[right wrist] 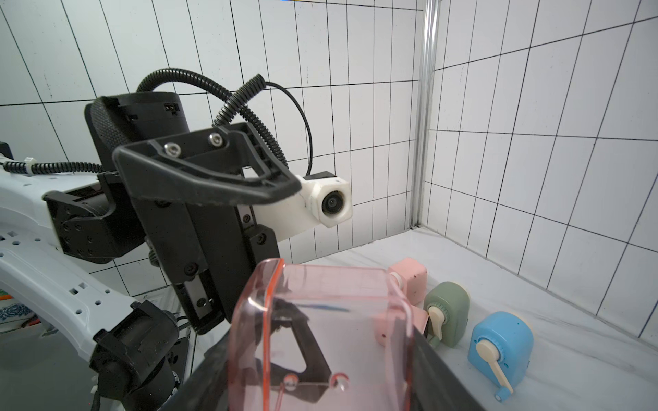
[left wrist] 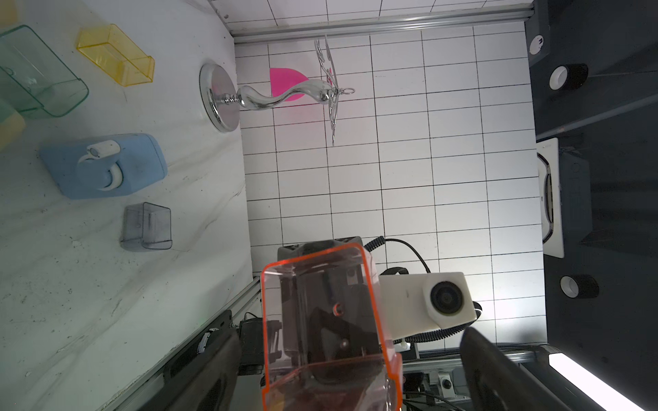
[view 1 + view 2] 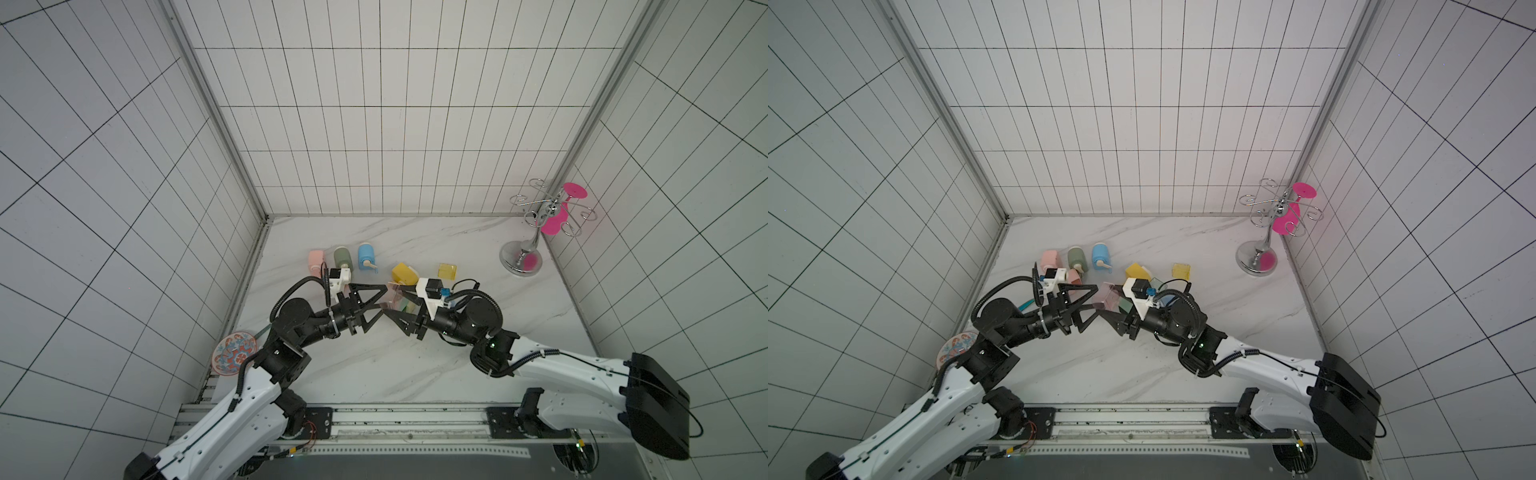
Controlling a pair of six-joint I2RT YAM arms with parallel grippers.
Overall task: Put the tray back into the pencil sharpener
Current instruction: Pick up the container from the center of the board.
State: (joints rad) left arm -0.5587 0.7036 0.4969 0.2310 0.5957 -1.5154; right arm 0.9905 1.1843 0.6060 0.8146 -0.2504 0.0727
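Pink see-through plastic is what the shavings tray (image 3: 395, 296) is made of, and it is held up off the white marble tabletop (image 3: 374, 374), between the two arms near the table's middle. It is clamped by the right gripper (image 1: 320, 356), whose dark fingers are pressed against the tray's two long sides in the right wrist view. The left gripper (image 3: 384, 298) is pointed at the same tray with its jaws spread wide. In the left wrist view its fingers (image 2: 213, 377) stand on either side of the tray, and a gap is seen at each side. The pink box-shaped pencil sharpener (image 3: 316, 259) is set apart from the tray, near the back-left of the table. It is lined up just beside a green pencil sharpener (image 3: 343, 257) and a blue pencil sharpener (image 3: 367, 257). A yellow pencil sharpener (image 3: 404, 272) and a yellow see-through tray (image 3: 447, 270) are placed behind the grippers. A chrome glass rack (image 3: 536, 237) is stood in the back-right corner.
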